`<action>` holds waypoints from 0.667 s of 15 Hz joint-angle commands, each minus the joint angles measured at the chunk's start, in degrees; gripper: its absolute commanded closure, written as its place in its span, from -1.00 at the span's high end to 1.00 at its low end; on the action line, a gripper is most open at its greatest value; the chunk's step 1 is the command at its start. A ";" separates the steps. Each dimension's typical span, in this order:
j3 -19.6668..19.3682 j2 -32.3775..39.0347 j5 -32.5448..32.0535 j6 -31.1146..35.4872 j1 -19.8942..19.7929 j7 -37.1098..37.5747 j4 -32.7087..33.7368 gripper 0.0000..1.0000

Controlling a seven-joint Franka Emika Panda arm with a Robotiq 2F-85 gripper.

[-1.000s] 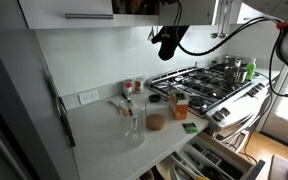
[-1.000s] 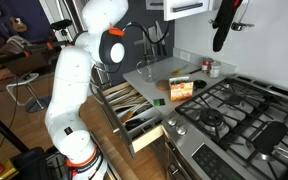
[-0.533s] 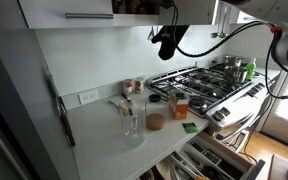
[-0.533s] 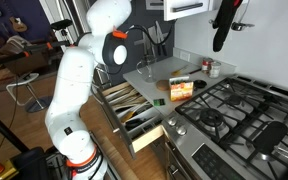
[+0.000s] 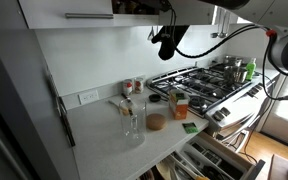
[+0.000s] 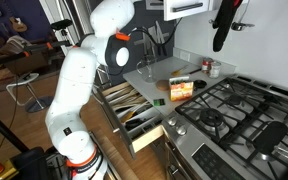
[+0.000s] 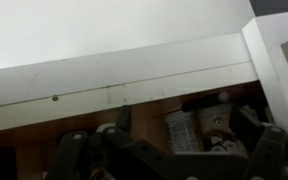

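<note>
**Gripper [image 7: 169,150] spread wide at the cabinet [image 7: 134,70]**

High above the worktop's [image 5: 104,140] back edge, the gripper's fingers stand wide apart and hold nothing. A packet [image 7: 182,128] inside the cabinet lies just ahead. Only the wrist view shows it. In an exterior view, a glass jar [image 5: 134,120] and an orange box [image 5: 180,103] stand well below.

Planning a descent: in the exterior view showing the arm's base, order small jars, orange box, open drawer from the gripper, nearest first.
1. Small jars, at the backsplash below the gripper.
2. Orange box, mid-counter.
3. Open drawer, below the counter front.
</note>
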 commanded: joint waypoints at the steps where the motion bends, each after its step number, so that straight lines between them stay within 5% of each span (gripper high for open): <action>1: 1.12 1.84 1.20 0.97 -0.53 -3.08 2.00 1.00; 10: -0.16 2.60 0.01 0.31 -0.16 -0.50 2.29 1.00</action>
